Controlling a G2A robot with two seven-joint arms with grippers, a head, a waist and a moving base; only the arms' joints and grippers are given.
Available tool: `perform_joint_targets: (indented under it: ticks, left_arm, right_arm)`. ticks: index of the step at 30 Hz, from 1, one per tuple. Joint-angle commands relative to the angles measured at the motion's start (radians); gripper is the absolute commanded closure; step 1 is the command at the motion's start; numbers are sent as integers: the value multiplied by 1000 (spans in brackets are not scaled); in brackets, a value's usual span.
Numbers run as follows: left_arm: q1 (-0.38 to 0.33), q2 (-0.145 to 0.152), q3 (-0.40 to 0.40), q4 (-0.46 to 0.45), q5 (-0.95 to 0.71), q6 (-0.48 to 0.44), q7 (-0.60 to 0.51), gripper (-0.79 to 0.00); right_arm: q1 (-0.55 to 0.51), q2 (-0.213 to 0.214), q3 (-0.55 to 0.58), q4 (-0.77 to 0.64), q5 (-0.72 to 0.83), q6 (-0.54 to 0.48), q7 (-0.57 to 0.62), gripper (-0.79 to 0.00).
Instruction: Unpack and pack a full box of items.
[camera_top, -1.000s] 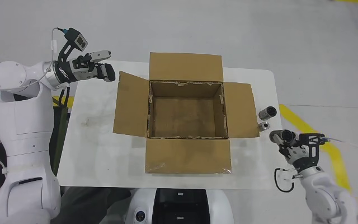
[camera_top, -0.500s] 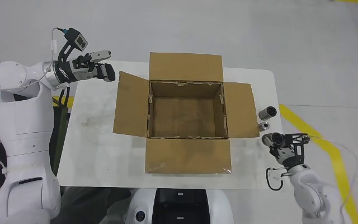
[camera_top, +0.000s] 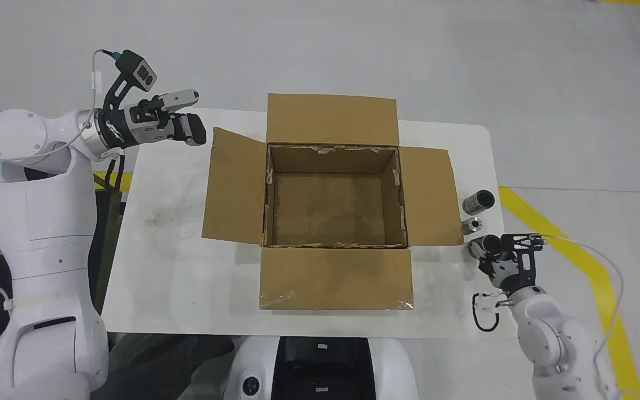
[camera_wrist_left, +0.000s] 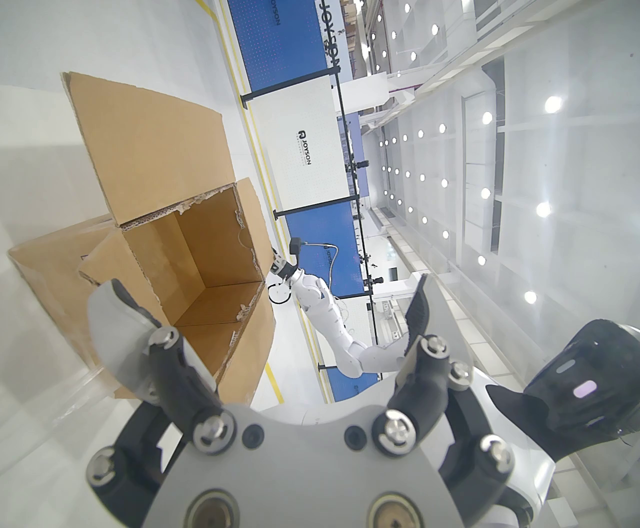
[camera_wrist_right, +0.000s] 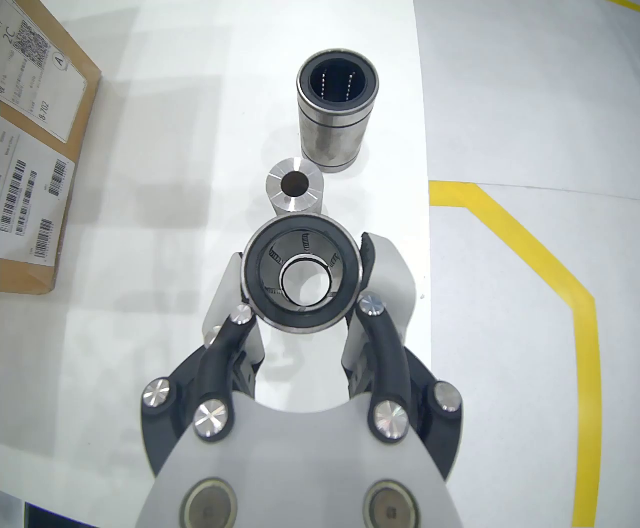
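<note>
An open cardboard box (camera_top: 336, 195) with its flaps spread stands mid-table, its inside bare; its flaps and inner walls fill part of the left wrist view (camera_wrist_left: 200, 250). My right gripper (camera_top: 492, 246) (camera_wrist_right: 302, 272) is shut on a metal linear bearing (camera_wrist_right: 302, 275), held end-on just above the table's right edge. Just beyond it a small metal bushing (camera_wrist_right: 295, 187) (camera_top: 470, 226) and a second linear bearing (camera_wrist_right: 336, 122) (camera_top: 479, 202) rest on the table. My left gripper (camera_top: 192, 113) (camera_wrist_left: 265, 315) hangs open and holds nothing, above the far left corner of the table.
The white table (camera_top: 170, 250) ends close to the right of the bearings (camera_wrist_right: 422, 125), with yellow floor tape (camera_wrist_right: 525, 250) beyond. The box's right flap (camera_wrist_right: 35, 150), with labels on it, lies beside the bearings.
My right gripper has carried its bearing leftward and slightly farther in, from off the table's right edge to just by the small bushing. The left arm has kept still.
</note>
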Motion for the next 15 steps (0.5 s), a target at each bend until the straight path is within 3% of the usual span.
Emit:
perform_joint_targets:
  ticks: [1,7,9,15]
  left_arm:
    - [0,0,0,0,0,0,0,-785]
    - [0,0,0,0,0,0,0,-785]
    - [0,0,0,0,0,0,0,-785]
    - [0,0,0,0,0,0,0,-785]
  right_arm:
    - [12,0,-7,12,-3,2,4,0]
    - [42,-1,-24,42,-6,18,12,0]
    - [51,-2,-31,51,-6,22,13,-209]
    - [64,-3,-45,65,-12,34,11,-246]
